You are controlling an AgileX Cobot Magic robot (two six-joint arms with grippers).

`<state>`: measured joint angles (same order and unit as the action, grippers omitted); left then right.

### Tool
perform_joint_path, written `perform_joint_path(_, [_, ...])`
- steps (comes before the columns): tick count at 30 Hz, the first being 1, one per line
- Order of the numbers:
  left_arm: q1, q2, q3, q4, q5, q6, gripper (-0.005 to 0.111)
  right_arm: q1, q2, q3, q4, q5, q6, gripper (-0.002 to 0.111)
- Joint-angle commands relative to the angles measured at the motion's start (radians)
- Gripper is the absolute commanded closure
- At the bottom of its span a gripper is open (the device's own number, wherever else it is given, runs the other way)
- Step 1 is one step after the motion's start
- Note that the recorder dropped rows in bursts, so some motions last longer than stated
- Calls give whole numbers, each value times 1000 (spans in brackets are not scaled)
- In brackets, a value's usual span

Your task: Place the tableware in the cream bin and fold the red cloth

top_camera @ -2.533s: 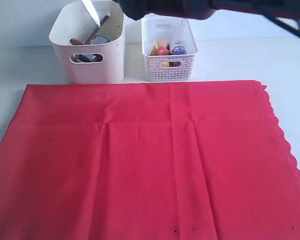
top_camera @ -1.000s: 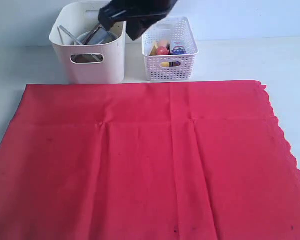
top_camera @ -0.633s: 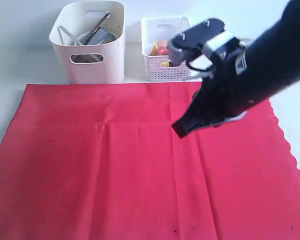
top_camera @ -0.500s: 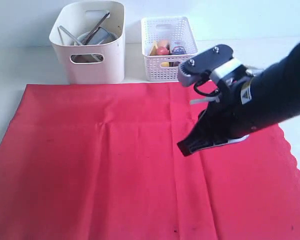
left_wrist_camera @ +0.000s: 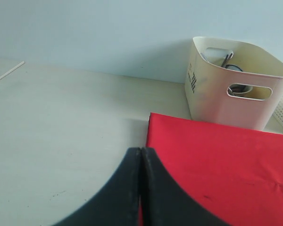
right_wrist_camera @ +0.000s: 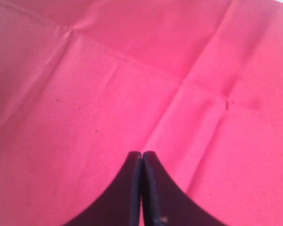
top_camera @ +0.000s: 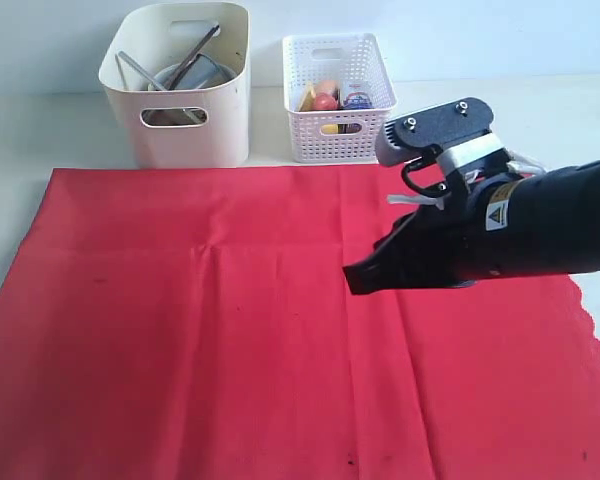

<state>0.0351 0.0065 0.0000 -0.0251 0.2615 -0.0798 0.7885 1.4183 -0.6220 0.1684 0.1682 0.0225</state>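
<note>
The red cloth point(top_camera: 230, 330) lies spread flat over the table, its scalloped edge on the right. Behind its far left part stands the cream bin point(top_camera: 180, 90), with steel tableware point(top_camera: 185, 70) sticking up inside it. My right gripper point(top_camera: 352, 281) hangs above the middle of the cloth, shut and empty; in the right wrist view the right gripper point(right_wrist_camera: 142, 153) has only red cloth point(right_wrist_camera: 108, 84) beyond it. My left gripper point(left_wrist_camera: 140, 149) is shut and empty, over the cloth's left edge point(left_wrist_camera: 148, 141), with the cream bin point(left_wrist_camera: 236, 84) beyond. It does not show in the exterior view.
A white lattice basket point(top_camera: 337, 95) with food items stands right of the cream bin. Bare light table point(left_wrist_camera: 61, 122) lies left of the cloth. The right arm point(top_camera: 520, 230) reaches in from the right edge above the cloth.
The right arm has swung from above the cream bin down and right over the cloth's middle. The steel knife it held earlier now lies in the bin.
</note>
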Motion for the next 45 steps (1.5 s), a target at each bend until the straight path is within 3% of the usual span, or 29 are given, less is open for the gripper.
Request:
perform_joint_path(1, [2, -7, 0, -3, -4, -4, 105, -4, -9, 3, 4, -54, 6, 108])
perform_joint_path(11, [2, -7, 0, -3, -4, -4, 105, -4, -7, 5, 4, -106, 4, 108])
perform_joint_path(23, [2, -7, 0, -3, -11, -4, 105, -4, 4, 98, 4, -301, 4, 108])
perform_joint_path(26, [2, -7, 0, -31, -144, -40, 105, -4, 58, 99, 4, -298, 4, 108])
perform_joint_path(30, [2, -7, 0, -193, -290, -244, 105, -4, 174, 91, 4, -332, 4, 108])
perform_joint_path(34, [2, -7, 0, -192, -466, -273, 105, -4, 293, 43, 4, -331, 4, 108])
perform_joint_path(38, [2, -2, -23, -76, -526, -220, 107, -4, 370, -33, -23, -254, 0, 108])
perform_joint_path(42, [2, 167, -50, -92, -541, -212, 107, -4, 418, -128, -29, -102, 0, 108])
perform_joint_path(45, [2, 393, -50, -90, -543, -178, 107, -4, 438, -168, -30, -2, -22, 108])
